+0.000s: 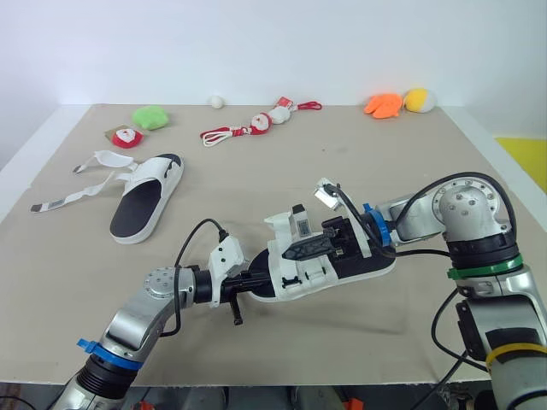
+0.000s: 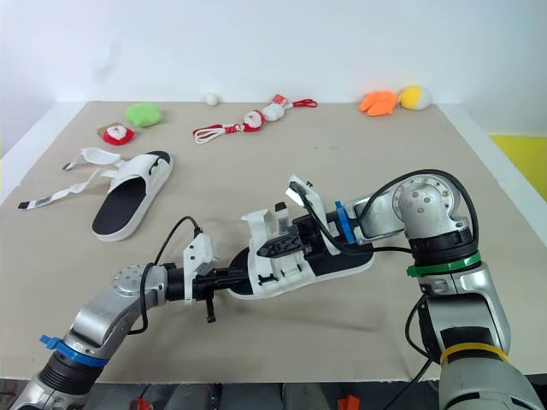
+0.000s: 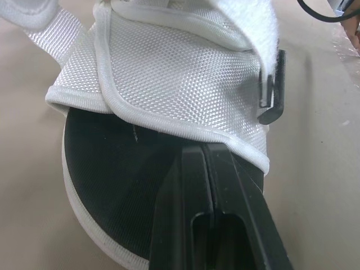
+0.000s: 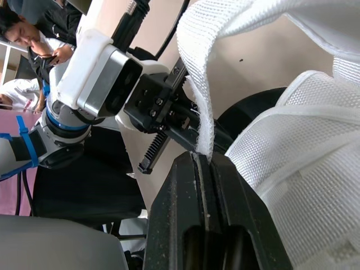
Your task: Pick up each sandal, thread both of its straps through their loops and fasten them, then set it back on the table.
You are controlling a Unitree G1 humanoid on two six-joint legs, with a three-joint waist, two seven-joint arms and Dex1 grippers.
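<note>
A white sandal with a black insole point(image 1: 363, 266) lies at the table's middle, between my two grippers. My left gripper point(image 1: 255, 286) is shut on that sandal's near-left end; the left wrist view has its fingers point(image 3: 191, 185) pressed together over the black insole point(image 3: 107, 169), under the white mesh upper point(image 3: 180, 84). My right gripper point(image 1: 297, 249) reaches in from the right and is shut on a white strap point(image 4: 199, 84), which stands up from its fingertips point(image 4: 183, 169). A second sandal point(image 1: 147, 198) lies at the left, its two straps point(image 1: 77, 192) spread loose on the table.
Along the back edge sit a green plush point(image 1: 151, 117), a red-and-white toy point(image 1: 126, 137), a white ball point(image 1: 217, 102), a Santa toy with red cords point(image 1: 261, 122), and orange point(image 1: 383, 104) and yellow point(image 1: 419, 100) plushes. A person point(image 4: 22, 34) shows in the right wrist view.
</note>
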